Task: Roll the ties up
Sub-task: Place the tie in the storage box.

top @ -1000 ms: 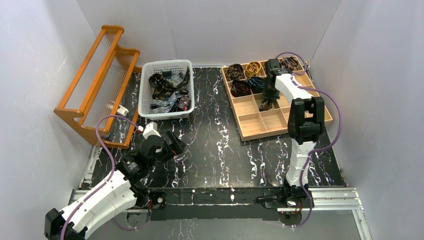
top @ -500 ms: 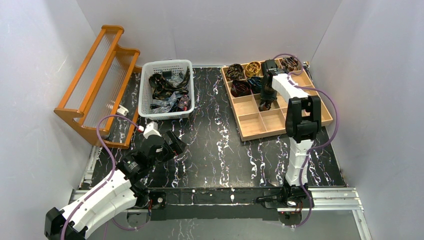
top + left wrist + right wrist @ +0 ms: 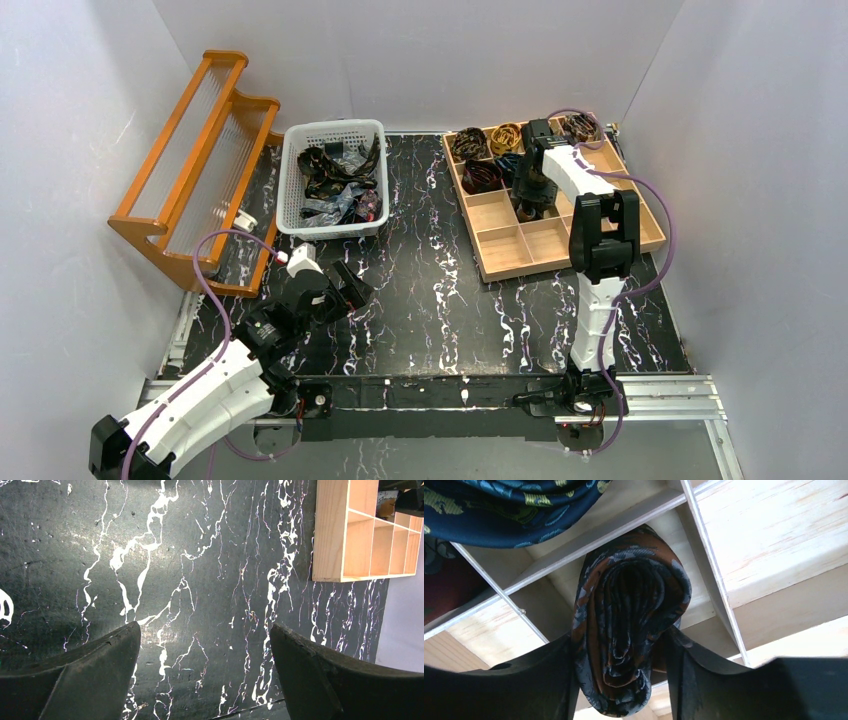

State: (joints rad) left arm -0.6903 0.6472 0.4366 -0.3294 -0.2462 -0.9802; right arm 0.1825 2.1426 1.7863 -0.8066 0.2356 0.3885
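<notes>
- Black tabletop with white marble veining (image 3: 200, 580): smooth and semi-gloss; I see a soft glare patch and fine scuffs.
- Pale wooden compartment tray (image 3: 774, 540): bare, matt wood with visible grain, and its thin dividers look the same.
- Rolled rust-brown tie with grey mottling (image 3: 629, 630): woven cloth, faintly silky.
- Dark blue tie with yellow-green figures (image 3: 499, 510): woven cloth with a low sheen.
- White lattice basket (image 3: 333, 128): plastic, as I read it.
- Orange-brown slatted rack (image 3: 150, 228): wood with a smooth finish.
- Black fingers (image 3: 90, 675) of my left gripper (image 3: 205, 627): matt, slightly rough at the edges.
</notes>
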